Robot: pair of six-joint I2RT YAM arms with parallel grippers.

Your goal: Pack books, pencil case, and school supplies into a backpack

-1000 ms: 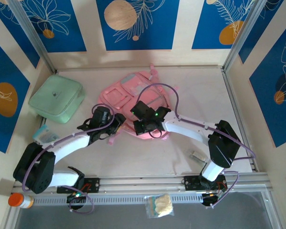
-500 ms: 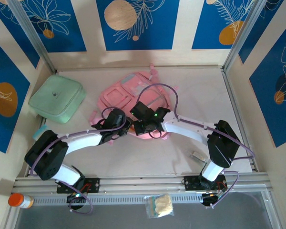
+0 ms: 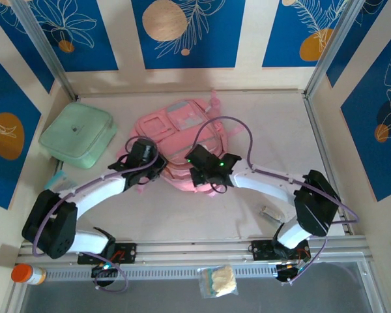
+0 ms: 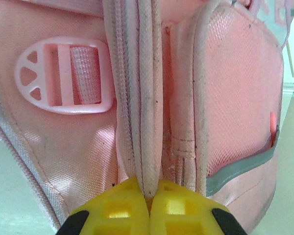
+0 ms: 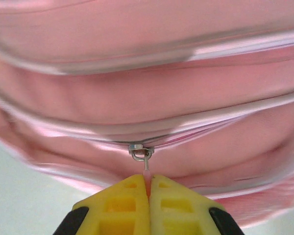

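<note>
The pink backpack (image 3: 182,127) lies flat in the middle of the table, with both arms at its near edge. My left gripper (image 3: 155,171) is shut on a pale piped seam (image 4: 148,122) of the backpack, next to a pink plastic strap buckle (image 4: 63,74). My right gripper (image 3: 199,175) is shut on the pink zipper pull (image 5: 147,175). The pull hangs from a metal slider (image 5: 139,150) on a zipper line that runs across the pink fabric.
A mint green square pouch (image 3: 77,135) sits at the back left, with a small blue-and-white item (image 3: 60,182) in front of it. A small grey object (image 3: 270,213) lies near the right arm. An orange-capped bottle (image 3: 26,274) and a plastic bag (image 3: 218,281) rest on the near rail.
My left gripper has closed on the backpack's seam after reaching in. The backpack still lies in about the same place. My right gripper, still shut on the pull, has shifted slightly.
</note>
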